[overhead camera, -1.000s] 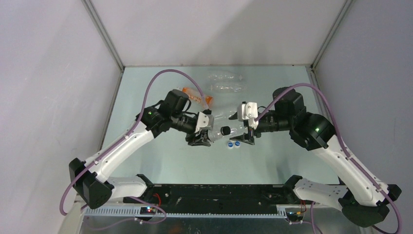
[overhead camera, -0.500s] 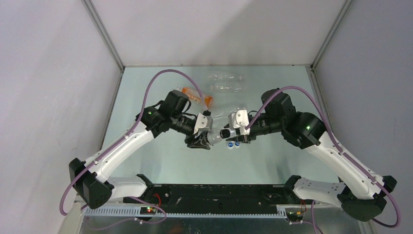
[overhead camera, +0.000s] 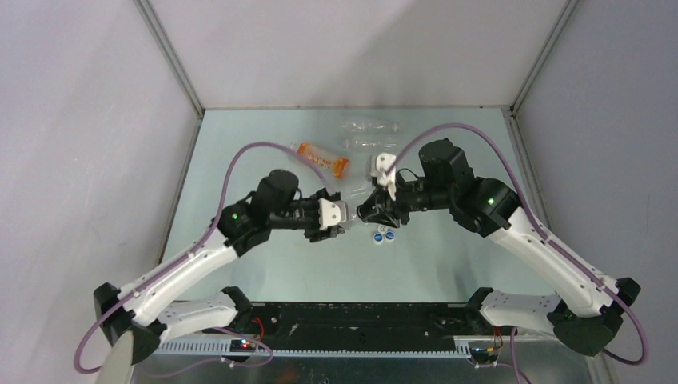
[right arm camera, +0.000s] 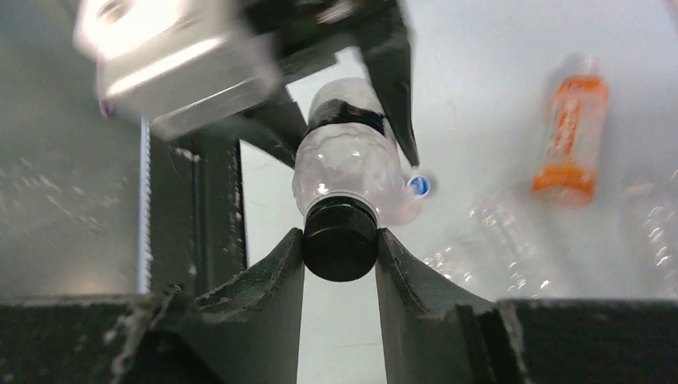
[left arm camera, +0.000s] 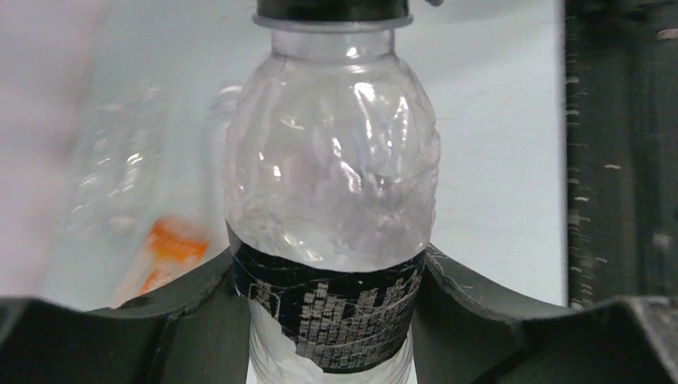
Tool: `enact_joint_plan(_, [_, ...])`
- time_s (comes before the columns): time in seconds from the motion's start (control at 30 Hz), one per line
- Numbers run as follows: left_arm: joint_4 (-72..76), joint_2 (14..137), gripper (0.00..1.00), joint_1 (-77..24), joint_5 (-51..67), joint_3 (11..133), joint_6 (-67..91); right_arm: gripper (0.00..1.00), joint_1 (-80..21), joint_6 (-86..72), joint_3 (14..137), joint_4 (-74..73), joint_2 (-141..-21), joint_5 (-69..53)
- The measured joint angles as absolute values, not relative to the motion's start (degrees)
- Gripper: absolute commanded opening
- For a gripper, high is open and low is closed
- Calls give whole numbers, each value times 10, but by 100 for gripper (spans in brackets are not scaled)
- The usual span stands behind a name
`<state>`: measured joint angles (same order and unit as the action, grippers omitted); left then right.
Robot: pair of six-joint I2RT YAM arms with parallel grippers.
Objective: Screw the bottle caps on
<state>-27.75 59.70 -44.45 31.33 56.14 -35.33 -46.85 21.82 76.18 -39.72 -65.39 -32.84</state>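
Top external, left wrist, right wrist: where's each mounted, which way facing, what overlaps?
Top external: above and behind the bases, looking down on the table; left arm and right arm show.
Left wrist: on the left gripper, looking along its fingers at the clear bottle they clamp.
Right wrist: on the right gripper, facing the left one; its fingers pinch the black cap.
Shared: bottle, cap, orange bottle.

Bright, even light glints off the bottle [left arm camera: 332, 176]; both wrist-view backgrounds are blurred.
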Motion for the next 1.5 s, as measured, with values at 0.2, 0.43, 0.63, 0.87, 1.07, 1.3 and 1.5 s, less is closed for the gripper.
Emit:
enact_joint_plan(0.2, [-110, 538, 0, -555, -10, 453, -408, 0, -438, -82, 762, -378, -686, -264])
enact_joint_plan(0.43, [53, 572, 0, -615, -222, 390, -493, 26, -379, -338, 761, -380, -723, -274])
enact_joint_plan(0.63, [40, 564, 0, -593, -173, 404, -466, 57, -371, -314, 760, -351, -707, -276])
enact_joint_plan(0.87, [-107, 563, 0, -503, 14, 471, -398, 77, -354, -136, 760, -335, -659, -313])
enact_joint_plan(1.07, [-236, 599, 0, -445, 205, 554, -363, 79, -358, 46, 757, -350, -605, -382])
enact_joint_plan(1.3, [-323, 644, 0, -438, 354, 613, -358, 73, -370, 216, 721, -362, -563, -429])
enact_joint_plan(1.5, [-349, 661, 0, -438, 407, 625, -357, 62, -387, 284, 717, -377, -565, -440])
